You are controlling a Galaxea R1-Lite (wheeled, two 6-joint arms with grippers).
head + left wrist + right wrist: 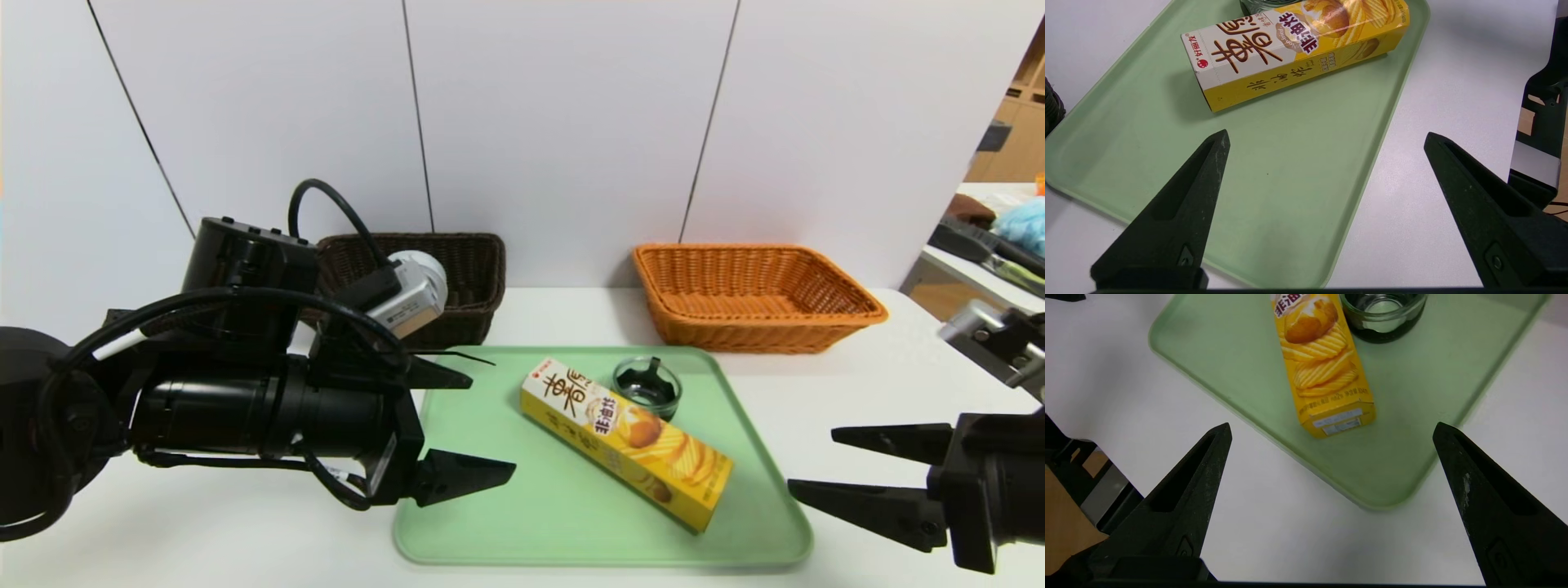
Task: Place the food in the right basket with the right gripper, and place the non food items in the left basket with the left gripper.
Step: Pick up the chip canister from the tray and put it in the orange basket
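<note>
We find the snack box (627, 444) mid-tray (490, 523), untouched; left gripper (482, 425) and right gripper (812, 461) both spread, empty.

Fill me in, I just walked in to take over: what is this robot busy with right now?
It is sorting items into two baskets. Neither gripper holds anything. The left gripper hangs open over the near left part of the green tray, the right gripper open past its right edge. The yellow snack box and the glass dish touching it lie on the tray. The orange basket looks empty; the dark basket is partly hidden.
</note>
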